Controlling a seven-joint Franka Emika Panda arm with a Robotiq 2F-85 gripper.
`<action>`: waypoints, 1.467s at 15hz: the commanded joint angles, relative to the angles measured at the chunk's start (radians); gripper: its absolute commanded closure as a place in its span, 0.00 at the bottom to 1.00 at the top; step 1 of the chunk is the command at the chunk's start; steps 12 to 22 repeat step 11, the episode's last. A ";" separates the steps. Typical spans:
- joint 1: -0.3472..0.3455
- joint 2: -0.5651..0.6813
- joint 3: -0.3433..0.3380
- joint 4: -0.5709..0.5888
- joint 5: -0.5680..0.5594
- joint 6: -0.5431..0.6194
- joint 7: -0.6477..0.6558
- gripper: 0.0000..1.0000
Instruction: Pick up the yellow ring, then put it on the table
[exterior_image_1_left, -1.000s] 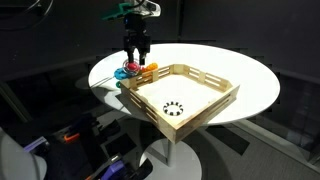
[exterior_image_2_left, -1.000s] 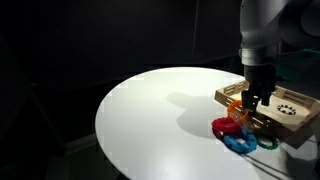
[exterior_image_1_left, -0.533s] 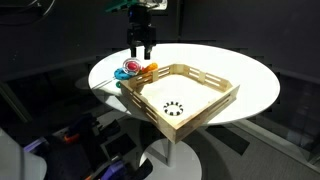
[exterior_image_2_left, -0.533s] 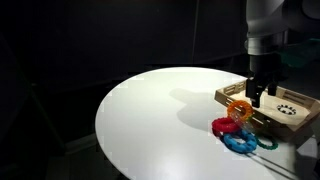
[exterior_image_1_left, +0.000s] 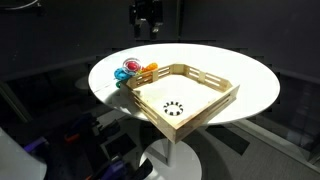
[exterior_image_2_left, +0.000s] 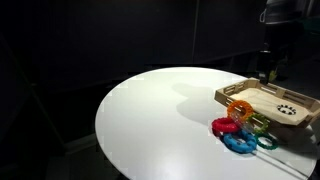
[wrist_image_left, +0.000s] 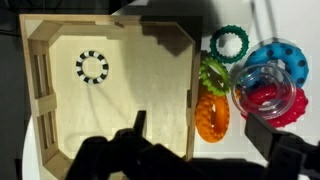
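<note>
The yellow ring (wrist_image_left: 213, 72) is a small yellow-green ring leaning against the outer wall of the wooden tray (wrist_image_left: 120, 40). It lies between a dark green ring (wrist_image_left: 228, 42) and an orange ring (wrist_image_left: 211, 115). My gripper (wrist_image_left: 210, 145) is open and empty, high above the rings. It shows raised near the top in both exterior views (exterior_image_1_left: 146, 18) (exterior_image_2_left: 267, 70). The cluster of rings (exterior_image_1_left: 130, 70) (exterior_image_2_left: 240, 128) lies at the tray's corner.
A black-and-white dotted ring (wrist_image_left: 92, 67) lies inside the tray (exterior_image_1_left: 215, 90). A blue ring (wrist_image_left: 278, 58) and a red ring (wrist_image_left: 270, 102) lie stacked beside the orange one. The round table (exterior_image_2_left: 150, 110) has a wide bare area away from the tray.
My gripper has risen straight up from just above the ring cluster to well above the table. It holds nothing. The rings have not moved.
</note>
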 joint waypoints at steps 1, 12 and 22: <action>-0.016 -0.086 -0.006 0.010 0.017 -0.070 -0.050 0.00; -0.020 -0.102 0.009 0.001 0.003 -0.074 -0.032 0.00; -0.020 -0.102 0.009 0.001 0.003 -0.074 -0.032 0.00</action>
